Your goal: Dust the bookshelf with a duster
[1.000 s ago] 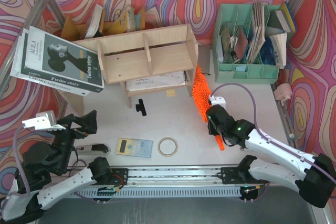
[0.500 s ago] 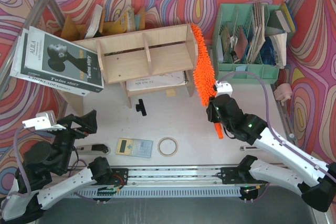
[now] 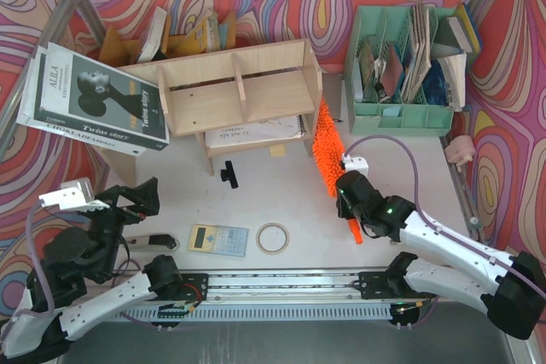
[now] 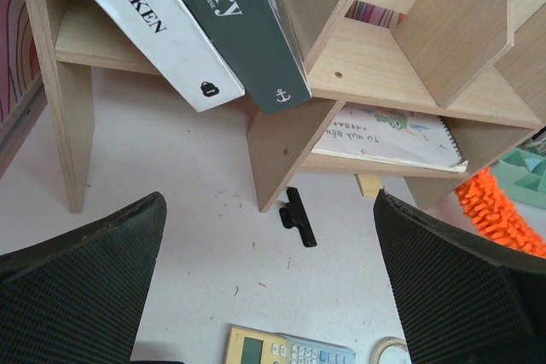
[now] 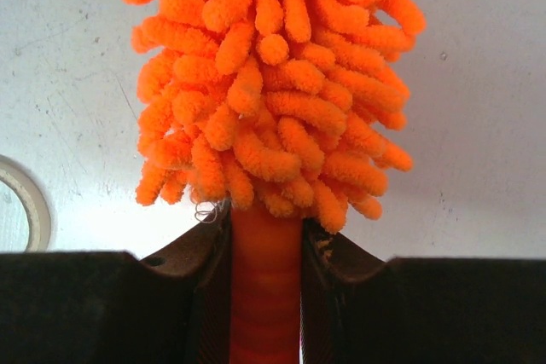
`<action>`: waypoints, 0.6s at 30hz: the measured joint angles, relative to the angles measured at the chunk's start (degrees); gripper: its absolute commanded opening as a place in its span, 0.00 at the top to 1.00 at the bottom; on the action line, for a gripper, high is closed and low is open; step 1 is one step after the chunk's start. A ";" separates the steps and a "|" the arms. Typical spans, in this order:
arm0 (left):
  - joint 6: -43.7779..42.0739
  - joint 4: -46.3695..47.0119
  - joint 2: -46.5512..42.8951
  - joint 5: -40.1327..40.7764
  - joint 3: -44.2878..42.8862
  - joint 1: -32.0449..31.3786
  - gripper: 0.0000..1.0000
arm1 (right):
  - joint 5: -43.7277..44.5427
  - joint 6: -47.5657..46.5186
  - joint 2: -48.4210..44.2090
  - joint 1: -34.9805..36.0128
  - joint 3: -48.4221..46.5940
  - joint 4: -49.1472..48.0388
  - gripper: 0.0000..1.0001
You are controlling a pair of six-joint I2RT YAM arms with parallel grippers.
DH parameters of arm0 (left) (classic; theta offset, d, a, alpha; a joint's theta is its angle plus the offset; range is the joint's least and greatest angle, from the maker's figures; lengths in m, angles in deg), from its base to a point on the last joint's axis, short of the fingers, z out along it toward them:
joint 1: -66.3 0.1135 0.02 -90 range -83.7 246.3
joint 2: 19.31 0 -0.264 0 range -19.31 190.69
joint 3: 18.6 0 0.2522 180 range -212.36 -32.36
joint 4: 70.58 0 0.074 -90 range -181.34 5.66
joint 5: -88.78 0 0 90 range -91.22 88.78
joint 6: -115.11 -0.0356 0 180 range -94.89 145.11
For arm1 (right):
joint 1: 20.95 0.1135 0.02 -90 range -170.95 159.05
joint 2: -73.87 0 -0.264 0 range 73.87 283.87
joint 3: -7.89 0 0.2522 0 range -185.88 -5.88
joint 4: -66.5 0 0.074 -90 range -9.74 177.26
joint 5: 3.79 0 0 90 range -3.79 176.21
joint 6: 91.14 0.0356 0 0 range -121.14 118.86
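The pale-wood bookshelf stands at the back centre-left, and the left wrist view looks across at its front. The orange fluffy duster slants beside the shelf's right side panel, head low, against the panel's lower part. My right gripper is shut on the duster's smooth orange handle just below the fluffy head, a finger on each side. The handle's end pokes out behind the gripper. My left gripper hovers wide open at the near left, holding nothing.
Large books lean on the shelf's left end. A notebook lies under it. A black clip, a calculator and a tape roll lie on the table. A mint-green organiser stands right of the shelf.
Half a second ago the duster head reached up to the top of the shelf's right panel. It has swept back down to the panel's lower part, with the right arm drawn nearer.
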 measured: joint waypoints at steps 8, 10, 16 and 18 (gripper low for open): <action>1.66 -1.60 6.03 0.39 0.00 0.00 0.01 | 4.70 -3.08 -3.17 0.00 -7.13 1.38 1.00; 1.90 -1.62 7.52 0.46 0.00 -0.02 0.01 | 6.51 -4.66 -4.94 0.00 -10.75 1.14 1.00; 2.47 -2.40 9.20 1.46 0.00 -0.04 0.01 | 8.28 -7.19 -7.58 0.00 -15.06 -2.01 1.00; 2.62 -2.69 9.14 2.12 0.00 -0.04 0.01 | 7.39 -9.14 -10.10 0.00 -13.60 -2.62 1.00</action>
